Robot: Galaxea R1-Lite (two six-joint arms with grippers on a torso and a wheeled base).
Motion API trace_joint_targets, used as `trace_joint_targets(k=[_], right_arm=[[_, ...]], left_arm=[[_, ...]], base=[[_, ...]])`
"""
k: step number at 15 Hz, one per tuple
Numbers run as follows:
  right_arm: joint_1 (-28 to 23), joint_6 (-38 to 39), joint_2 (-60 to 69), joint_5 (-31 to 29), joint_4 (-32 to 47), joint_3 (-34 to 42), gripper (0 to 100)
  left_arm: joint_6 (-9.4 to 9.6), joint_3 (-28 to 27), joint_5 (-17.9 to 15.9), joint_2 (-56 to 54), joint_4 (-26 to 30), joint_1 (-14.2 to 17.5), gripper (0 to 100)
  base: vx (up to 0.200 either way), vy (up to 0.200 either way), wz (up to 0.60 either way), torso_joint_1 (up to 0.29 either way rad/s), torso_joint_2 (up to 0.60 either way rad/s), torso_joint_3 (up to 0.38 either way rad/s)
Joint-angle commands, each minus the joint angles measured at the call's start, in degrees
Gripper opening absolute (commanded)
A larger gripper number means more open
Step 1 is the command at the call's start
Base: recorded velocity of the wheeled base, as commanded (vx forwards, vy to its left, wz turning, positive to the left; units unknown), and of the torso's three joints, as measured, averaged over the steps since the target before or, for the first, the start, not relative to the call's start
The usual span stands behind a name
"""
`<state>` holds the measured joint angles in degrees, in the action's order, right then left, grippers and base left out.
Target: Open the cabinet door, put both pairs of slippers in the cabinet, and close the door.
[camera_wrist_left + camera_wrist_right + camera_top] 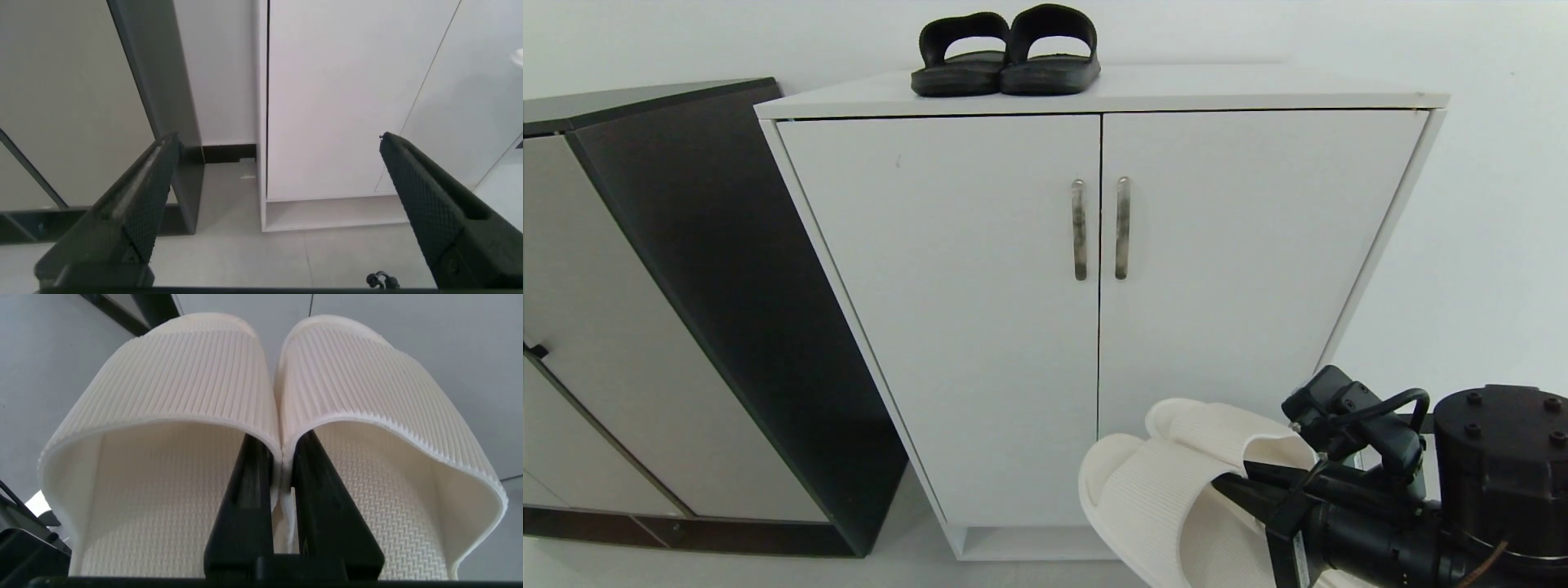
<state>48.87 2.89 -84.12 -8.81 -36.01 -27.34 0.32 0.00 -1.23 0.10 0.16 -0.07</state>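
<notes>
The white cabinet (980, 327) stands in front of me with both doors closed, its two metal handles (1079, 229) side by side at the middle. A pair of black slippers (1006, 53) rests on its top. My right gripper (1241, 482) is low at the right, shut on a pair of white slippers (1168, 482), pinching their two inner strap edges together (280, 457). My left gripper (274, 212) is open, its fingers (135, 212) spread wide well back from the cabinet, facing its lower left part (265, 220).
A dark cabinet (686, 310) with grey panels stands close to the left of the white one, with a narrow gap between them. A white wall is behind and to the right. Grey floor (310, 261) lies in front.
</notes>
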Motion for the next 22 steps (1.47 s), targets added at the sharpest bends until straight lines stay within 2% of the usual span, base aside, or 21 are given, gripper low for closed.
trace_joint_targets(k=[1, 2, 3, 4, 5, 6, 7, 9, 10, 11, 12, 13, 14, 16, 17, 19, 22], right_arm=[[0.0, 0.01, -0.7, 0.02, -0.02, 0.01, 0], [0.0, 0.01, -0.7, 0.02, -0.02, 0.01, 0], [0.0, 0.01, -0.7, 0.02, -0.02, -0.08, 0], [-0.09, 0.19, -0.7, 0.02, -0.55, -0.34, 0], [-0.09, 0.1, -0.52, -0.06, -0.82, -0.08, 0], [-0.09, 0.1, -0.52, -0.06, -0.82, -0.25, 0], [-0.09, 0.19, -0.44, -0.06, -0.9, -0.25, 0], [-0.09, 0.36, -0.61, 0.02, -0.9, -0.34, 0], [-0.18, 0.36, -0.61, 0.02, -0.99, -0.34, 0], [-0.09, 0.36, -0.52, 0.11, -0.99, -0.17, 0], [-0.09, 0.36, -0.44, 0.55, -0.99, -0.17, 0], [-0.09, 0.36, -0.44, 0.99, -0.99, -0.17, 0], [-0.18, 0.36, -0.52, 1.34, -0.99, -0.08, 0], [-0.18, 0.36, -0.52, 1.34, -0.99, 0.01, 0], [-0.18, 0.36, -0.52, 1.34, -0.99, 0.01, 0], [-0.09, 0.1, -0.44, 1.43, -0.9, 0.71, 0], [0.0, 0.19, -0.52, 3.1, -0.99, 0.89, 0]], left_arm=[[0.12, 0.0, -0.09, -0.01, 0.02, -0.01, 100], [0.47, 0.0, -0.26, 0.25, 0.11, -0.01, 100], [3.2, -0.53, -0.35, 1.4, 0.02, -0.01, 100], [5.48, -10.9, -2.46, 11.24, -0.95, -0.01, 100], [4.43, -17.67, -5.8, 18.54, -1.3, -0.01, 100], [4.43, -22.85, -11.78, 26.09, -1.83, -0.01, 100], [4.43, -26.98, -18.1, 32.6, -3.23, -0.01, 100], [4.34, -33.49, -26.45, 43.85, -6.14, -0.28, 100], [4.25, -35.42, -29.53, 47.89, -7.37, -2.48, 100], [3.99, -37.18, -30.67, 51.67, -8.42, -6.52, 100], [3.81, -38.58, -30.67, 55.27, -9.56, -11.26, 100], [3.81, -39.29, -30.67, 57.56, -10.35, -14.34, 100], [3.46, -40.69, -29.97, 61.51, -12.29, -20.41, 100], [1.35, -42.89, -23.29, 67.67, -16.77, -29.63, 100], [0.3, -43.33, -20.74, 70.13, -20.02, -32.36, 100], [-1.11, -43.95, -19.86, 74.08, -26.97, -33.85, 100], [-2.69, -48.52, -20.21, 78.39, -28.37, -36.23, 100]], base=[[0.0, 0.0, 0.0, 0.0, 0.0, 0.0], [0.0, 0.0, 0.0, 0.0, 0.0, 0.0], [0.0, 0.0, 0.0, 0.0, 0.0, 0.0], [0.0, 0.0, 0.0, 0.0, 0.0, 0.0], [0.0, 0.0, 0.0, 0.0, 0.0, 0.0], [0.0, 0.0, 0.0, 0.0, 0.0, 0.0], [0.0, 0.0, 0.0, 0.0, 0.0, 0.0], [0.0, 0.0, 0.0, 0.0, 0.0, 0.0], [0.0, 0.0, 0.0, 0.0, 0.0, 0.0], [0.0, 0.0, 0.0, 0.0, 0.0, 0.0], [0.0, 0.0, 0.0, 0.0, 0.0, 0.0], [0.0, 0.0, 0.0, 0.0, 0.0, 0.0], [0.0, 0.0, 0.0, 0.0, 0.0, 0.0], [0.0, 0.0, 0.0, 0.0, 0.0, 0.0], [0.0, 0.0, 0.0, 0.0, 0.0, 0.0], [0.0, 0.0, 0.0, 0.0, 0.0, 0.0], [0.0, 0.0, 0.0, 0.0, 0.0, 0.0]])
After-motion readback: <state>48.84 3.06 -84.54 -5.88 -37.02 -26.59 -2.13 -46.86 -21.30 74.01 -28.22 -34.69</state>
